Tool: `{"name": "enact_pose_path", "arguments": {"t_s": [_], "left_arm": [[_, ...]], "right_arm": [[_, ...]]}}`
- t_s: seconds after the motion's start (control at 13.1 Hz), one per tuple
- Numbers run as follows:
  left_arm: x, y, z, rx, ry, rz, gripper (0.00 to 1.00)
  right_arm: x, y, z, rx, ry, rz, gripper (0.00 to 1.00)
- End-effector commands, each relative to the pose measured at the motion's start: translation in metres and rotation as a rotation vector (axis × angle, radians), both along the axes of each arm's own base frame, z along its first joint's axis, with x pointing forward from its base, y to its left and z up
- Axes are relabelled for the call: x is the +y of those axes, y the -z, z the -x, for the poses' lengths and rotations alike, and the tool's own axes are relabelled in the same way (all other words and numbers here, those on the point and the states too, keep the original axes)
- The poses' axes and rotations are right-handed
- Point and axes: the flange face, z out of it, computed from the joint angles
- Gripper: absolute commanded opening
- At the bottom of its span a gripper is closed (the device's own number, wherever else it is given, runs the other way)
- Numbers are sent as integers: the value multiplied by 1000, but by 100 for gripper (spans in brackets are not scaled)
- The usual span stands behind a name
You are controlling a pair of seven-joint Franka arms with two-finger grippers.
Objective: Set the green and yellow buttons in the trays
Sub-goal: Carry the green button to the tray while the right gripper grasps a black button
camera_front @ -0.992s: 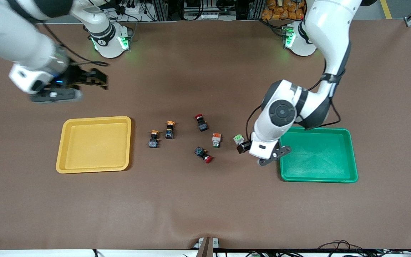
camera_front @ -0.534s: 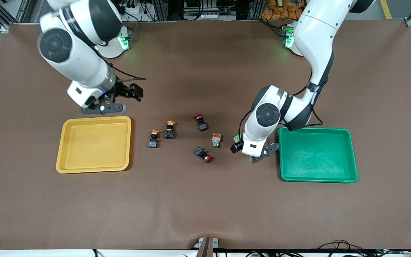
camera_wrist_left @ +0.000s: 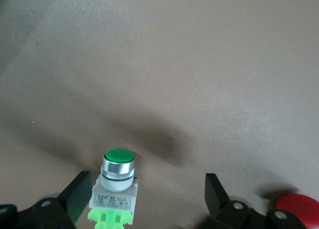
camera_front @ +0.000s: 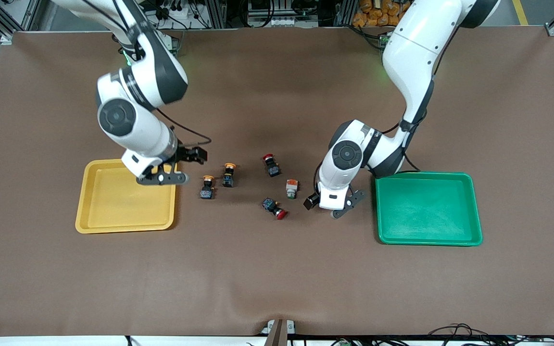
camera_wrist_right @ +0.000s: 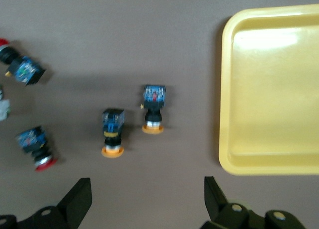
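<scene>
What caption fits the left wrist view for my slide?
Open left pincer poised around a green-capped, white-bodied push-button on the brown table mat.

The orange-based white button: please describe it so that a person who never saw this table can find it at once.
Start at the green tray toward the left arm's end of the table; the left gripper hangs beside it. Next along, toward the table's middle, lies the orange-based white button, among loose buttons. Only it joins an orange base to a square white body; the red-capped button nearer the camera has a black body.
</scene>
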Motion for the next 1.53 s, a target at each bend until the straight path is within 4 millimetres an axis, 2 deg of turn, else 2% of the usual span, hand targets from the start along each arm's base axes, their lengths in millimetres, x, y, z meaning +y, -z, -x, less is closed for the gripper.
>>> {"name": "enact_pose_path", "arguments": {"t_s": [0.0,0.15,0.46,0.61,0.69,0.76,0.84,0.99,1.15,1.3,1.45], "left_arm": [[1,2,1,-11,-8,-21,100],[-5,6,12,10,31,-58,100],[-4,13,20,53,60,-113,100],[-5,14,21,55,52,-113,100],[-6,14,22,55,47,-113,46],[-5,14,21,55,36,-113,4],[-5,14,21,55,36,-113,0],[-4,13,20,54,33,-113,0],[1,2,12,38,19,-105,0],[9,-27,0,8,5,-99,0],[36,-70,-25,-58,1,-109,0]], "right_arm": [[-1,39,-14,-12,20,1,100],[-7,57,-22,-29,35,-2,100],[0,100,-29,-66,43,-8,100],[3,110,-28,-68,40,-7,100],[3,113,-29,-68,39,-7,100],[4,119,-30,-69,39,-6,100],[7,121,-30,-79,36,-9,100],[14,126,-26,-78,25,-7,100],[19,139,-16,-94,14,-10,100],[19,149,-8,-117,8,-13,100],[17,151,-8,-122,3,-7,100]]}}
